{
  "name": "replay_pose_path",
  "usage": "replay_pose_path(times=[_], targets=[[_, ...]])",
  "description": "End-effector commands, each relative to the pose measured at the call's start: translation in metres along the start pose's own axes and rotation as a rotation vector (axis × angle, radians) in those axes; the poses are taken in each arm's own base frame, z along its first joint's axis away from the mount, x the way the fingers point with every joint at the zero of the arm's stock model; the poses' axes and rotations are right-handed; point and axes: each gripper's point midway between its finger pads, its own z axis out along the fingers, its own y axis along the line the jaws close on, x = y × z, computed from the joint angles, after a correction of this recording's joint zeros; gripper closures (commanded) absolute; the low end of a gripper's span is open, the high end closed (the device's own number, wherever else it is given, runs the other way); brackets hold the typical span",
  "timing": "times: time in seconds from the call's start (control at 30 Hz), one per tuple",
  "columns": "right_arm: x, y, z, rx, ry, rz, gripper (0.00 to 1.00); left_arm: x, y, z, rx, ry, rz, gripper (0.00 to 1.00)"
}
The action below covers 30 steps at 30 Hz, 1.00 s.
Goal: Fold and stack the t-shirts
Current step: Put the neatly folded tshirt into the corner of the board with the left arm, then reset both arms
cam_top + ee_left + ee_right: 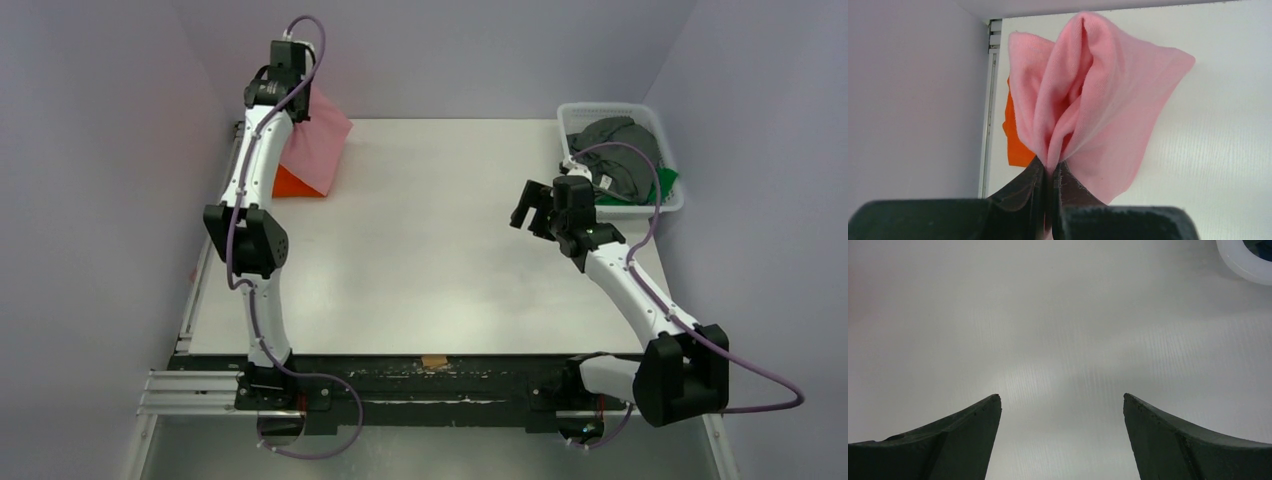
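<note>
White table (430, 250), pink shirt (318, 140) raised, basket (612, 107) far right

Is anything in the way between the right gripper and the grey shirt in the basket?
Only the wall of the white basket: the grey shirt lies inside it, so the open right gripper would likely have to come in over the rim. Nothing else visible stands between them.

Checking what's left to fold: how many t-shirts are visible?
4: pink t-shirt pinched in the left gripper, orange t-shirt on the table beneath, dark grey t-shirt and green t-shirt in the basket; others may hide there.
</note>
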Motion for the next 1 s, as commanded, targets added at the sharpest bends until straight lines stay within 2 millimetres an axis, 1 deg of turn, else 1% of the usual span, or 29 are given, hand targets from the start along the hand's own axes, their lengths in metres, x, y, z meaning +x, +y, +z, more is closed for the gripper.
replay_pose_path(times=[0.0, 0.13, 0.17, 0.23, 0.27, 0.3, 0.37, 0.4, 0.43, 0.47, 0.5, 0.53, 0.57, 0.6, 0.63, 0.67, 0.73, 0.8, 0.83, 0.87, 0.9, 0.93, 0.97], targets=[[-0.011, 0.001, 0.005, 0.011, -0.028, -0.006, 0.1, -0.003, 0.025, 0.02, -0.022, -0.017, -0.05, 1.0], [-0.009, 0.0, 0.01, 0.022, -0.015, -0.006, 0.09, 0.02, 0.036, 0.058, -0.018, 0.036, -0.115, 1.0], [-0.009, 0.0, 0.012, 0.023, -0.012, -0.007, 0.1, 0.027, 0.044, 0.068, -0.023, 0.052, -0.134, 1.0], [-0.008, 0.0, 0.014, 0.029, -0.001, -0.008, 0.1, 0.039, 0.051, 0.087, -0.022, 0.073, -0.191, 0.99], [-0.006, 0.0, 0.016, 0.033, 0.005, -0.008, 0.09, 0.045, 0.059, 0.096, -0.035, 0.079, -0.218, 0.95], [-0.006, 0.0, 0.017, 0.034, 0.009, -0.008, 0.09, 0.049, 0.063, 0.105, -0.041, 0.081, -0.231, 0.94], [-0.005, -0.001, 0.019, 0.04, 0.014, -0.009, 0.1, 0.057, 0.075, 0.117, -0.077, 0.091, -0.253, 0.93], [-0.004, -0.002, 0.02, 0.046, 0.018, -0.012, 0.1, 0.06, 0.083, 0.121, -0.1, 0.096, -0.267, 0.87], [-0.004, -0.003, 0.021, 0.049, 0.019, -0.011, 0.1, 0.063, 0.089, 0.125, -0.121, 0.098, -0.285, 0.73], [-0.004, -0.003, 0.021, 0.051, 0.02, -0.01, 0.1, 0.065, 0.094, 0.126, -0.133, 0.1, -0.3, 0.64], [-0.005, -0.003, 0.021, 0.052, 0.019, -0.009, 0.1, 0.064, 0.098, 0.123, -0.14, 0.098, -0.315, 0.62], [-0.005, -0.003, 0.02, 0.053, 0.019, -0.01, 0.09, 0.063, 0.103, 0.119, -0.152, 0.097, -0.33, 0.58], [-0.005, -0.003, 0.019, 0.055, 0.017, -0.011, 0.09, 0.061, 0.107, 0.112, -0.165, 0.093, -0.345, 0.48], [-0.006, -0.004, 0.017, 0.055, 0.012, -0.008, 0.09, 0.057, 0.11, 0.104, -0.17, 0.088, -0.36, 0.21], [-0.008, -0.005, 0.015, 0.059, 0.006, -0.005, 0.09, 0.052, 0.109, 0.095, -0.161, 0.079, -0.375, 0.03], [-0.008, -0.005, 0.013, 0.062, 0.003, -0.003, 0.08, 0.047, 0.108, 0.085, -0.141, 0.07, -0.393, 0.0], [-0.008, -0.007, 0.007, 0.069, -0.005, 0.016, 0.08, 0.038, 0.103, 0.059, -0.089, 0.059, -0.446, 0.0], [-0.008, -0.007, -0.001, 0.059, -0.016, 0.029, 0.07, 0.033, 0.091, 0.031, -0.014, 0.054, -0.528, 0.0], [-0.005, -0.009, -0.004, 0.06, -0.017, 0.033, 0.07, 0.032, 0.084, 0.015, 0.03, 0.049, -0.568, 0.0], [-0.003, -0.011, -0.009, 0.06, -0.023, 0.037, 0.07, 0.029, 0.074, -0.003, 0.084, 0.036, -0.609, 0.0], [-0.001, -0.013, -0.013, 0.062, -0.027, 0.037, 0.07, 0.032, 0.061, -0.016, 0.142, 0.029, -0.633, 0.0], [0.001, -0.017, -0.018, 0.069, -0.03, 0.04, 0.07, 0.039, 0.045, -0.031, 0.197, 0.021, -0.645, 0.0], [0.003, -0.021, -0.024, 0.08, -0.035, 0.044, 0.07, 0.039, 0.033, -0.049, 0.24, -0.009, -0.654, 0.0]])
